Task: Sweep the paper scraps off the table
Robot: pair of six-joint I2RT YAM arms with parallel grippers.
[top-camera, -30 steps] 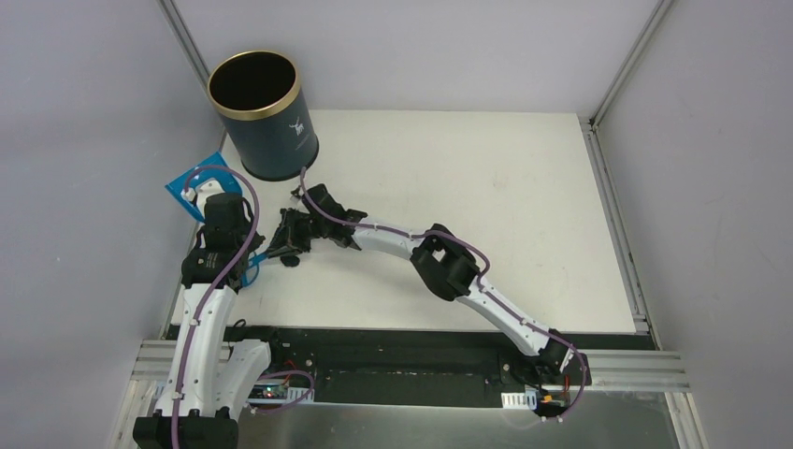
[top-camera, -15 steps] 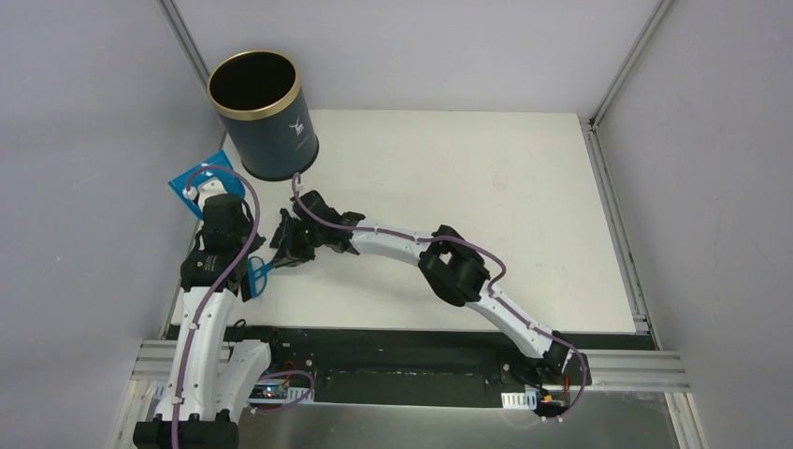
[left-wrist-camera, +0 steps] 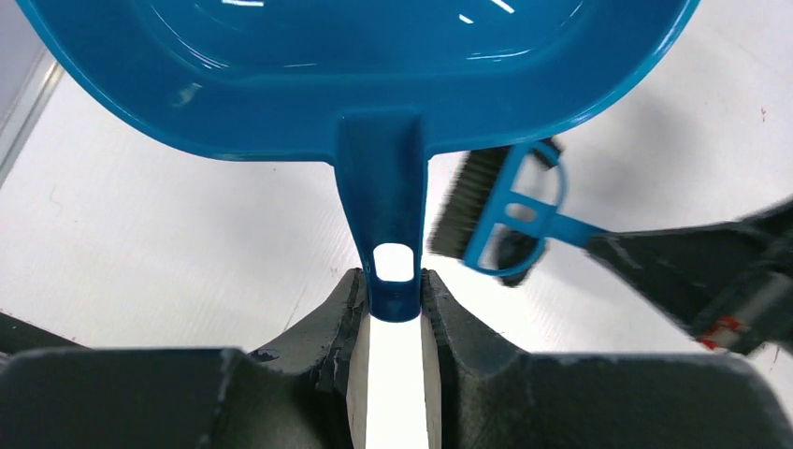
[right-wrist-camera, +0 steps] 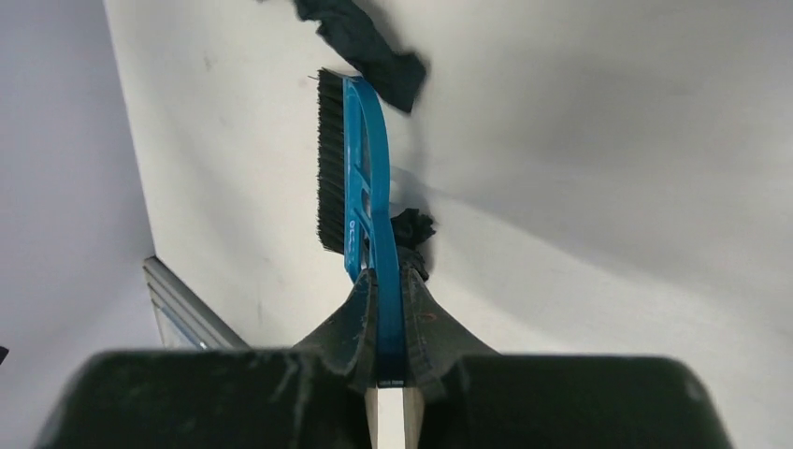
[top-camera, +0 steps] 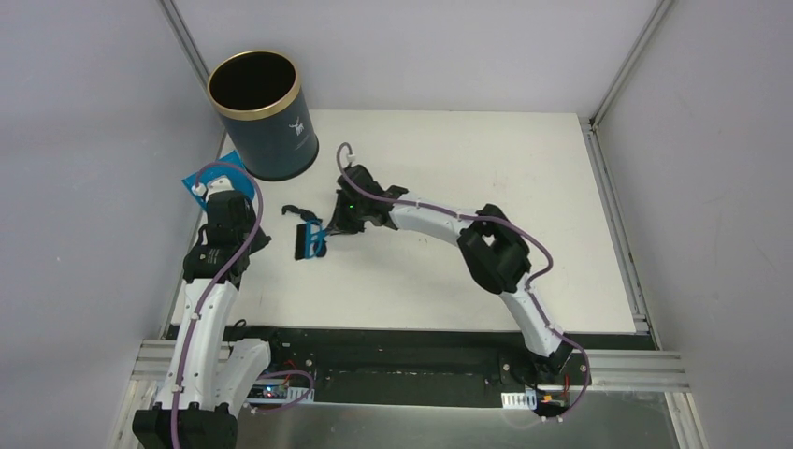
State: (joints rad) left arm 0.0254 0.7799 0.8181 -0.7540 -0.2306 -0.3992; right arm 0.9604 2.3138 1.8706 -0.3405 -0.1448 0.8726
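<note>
Paper scraps (right-wrist-camera: 369, 42), seemingly dark ones, are lying by the brush (right-wrist-camera: 360, 178) our right tool (right-wrist-camera: 386, 285) is clamping; our left tool (left-wrist-camera: 393, 288) is clamping the dustpan (left-wrist-camera: 355, 84) to catch them.

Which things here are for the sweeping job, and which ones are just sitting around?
For the job:
- dark paper scraps
- blue brush, held in the right tool
- blue dustpan, held in the left tool
- white table

Just sitting around:
- dark blue bin, untouched
- grey walls
</note>
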